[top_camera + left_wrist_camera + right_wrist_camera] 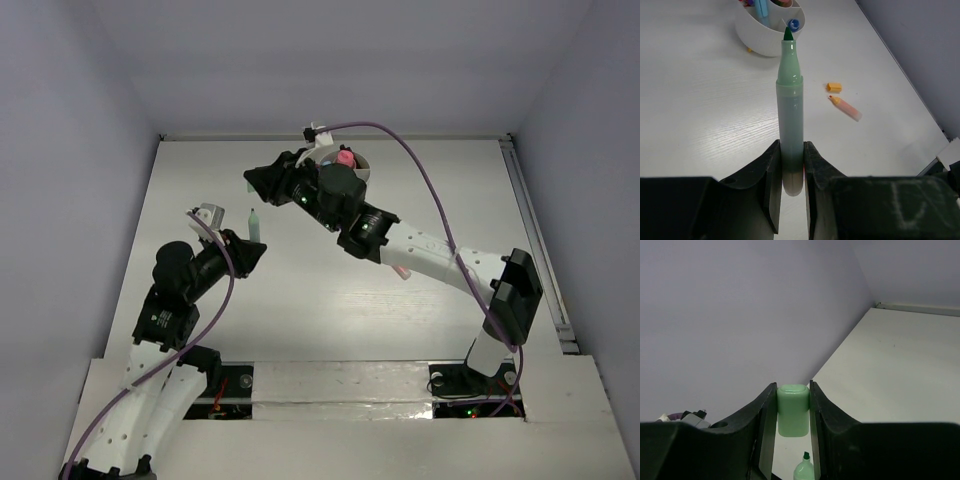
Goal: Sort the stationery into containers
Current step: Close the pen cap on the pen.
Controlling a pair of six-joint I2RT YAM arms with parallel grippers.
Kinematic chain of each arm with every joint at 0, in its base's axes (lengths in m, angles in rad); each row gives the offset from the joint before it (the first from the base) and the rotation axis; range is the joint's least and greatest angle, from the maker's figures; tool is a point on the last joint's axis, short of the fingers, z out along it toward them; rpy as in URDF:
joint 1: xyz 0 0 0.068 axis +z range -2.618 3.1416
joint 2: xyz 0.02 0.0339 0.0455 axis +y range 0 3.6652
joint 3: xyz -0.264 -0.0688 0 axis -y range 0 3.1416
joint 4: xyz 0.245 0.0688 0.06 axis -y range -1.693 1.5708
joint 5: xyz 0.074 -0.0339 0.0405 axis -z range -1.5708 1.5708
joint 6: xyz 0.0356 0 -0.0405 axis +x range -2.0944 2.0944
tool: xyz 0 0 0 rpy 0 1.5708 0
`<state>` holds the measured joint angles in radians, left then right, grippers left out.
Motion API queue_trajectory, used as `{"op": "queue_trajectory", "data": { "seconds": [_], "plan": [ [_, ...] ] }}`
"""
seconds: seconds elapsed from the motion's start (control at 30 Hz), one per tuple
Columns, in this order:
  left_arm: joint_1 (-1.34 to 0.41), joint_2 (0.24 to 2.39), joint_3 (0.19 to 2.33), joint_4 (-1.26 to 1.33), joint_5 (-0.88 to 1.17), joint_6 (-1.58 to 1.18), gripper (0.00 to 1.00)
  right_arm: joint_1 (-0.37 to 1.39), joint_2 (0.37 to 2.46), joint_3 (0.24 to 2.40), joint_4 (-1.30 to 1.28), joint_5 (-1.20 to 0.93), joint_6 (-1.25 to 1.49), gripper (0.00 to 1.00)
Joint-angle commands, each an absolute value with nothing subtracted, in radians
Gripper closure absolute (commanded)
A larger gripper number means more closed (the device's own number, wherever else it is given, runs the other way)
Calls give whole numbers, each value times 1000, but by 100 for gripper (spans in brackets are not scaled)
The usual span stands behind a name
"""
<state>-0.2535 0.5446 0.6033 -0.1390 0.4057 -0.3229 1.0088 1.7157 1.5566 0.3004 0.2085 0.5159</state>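
My left gripper [791, 150] is shut on the lower barrel of a pale green marker [790, 100]. The marker stands upright with its dark green tip bare; it also shows in the top view [254, 224]. My right gripper [792, 390] is shut on the matching green cap [792, 410], held above and just beyond the marker tip [804, 467]. The white divided cup [757, 37] stands at the far middle of the table and holds blue and pink pieces. In the top view the cup [362, 166] is mostly hidden behind the right arm.
An orange cap [834, 87] and a pink-orange marker [847, 108] lie on the table to the right of the held marker. The right arm [430, 255] reaches diagonally across the table. Grey walls close the left, far and right sides.
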Motion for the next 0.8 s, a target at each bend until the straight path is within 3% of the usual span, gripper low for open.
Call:
{"op": "queue_trajectory", "data": {
  "seconds": [0.0,0.77],
  "plan": [
    [-250,551,623,-83,414,-318,100,1011,1730,1578,351,181,532,100],
    [-250,548,624,-89,396,-316,100,1040,1752,1542,353,221,485,100]
  ]
}}
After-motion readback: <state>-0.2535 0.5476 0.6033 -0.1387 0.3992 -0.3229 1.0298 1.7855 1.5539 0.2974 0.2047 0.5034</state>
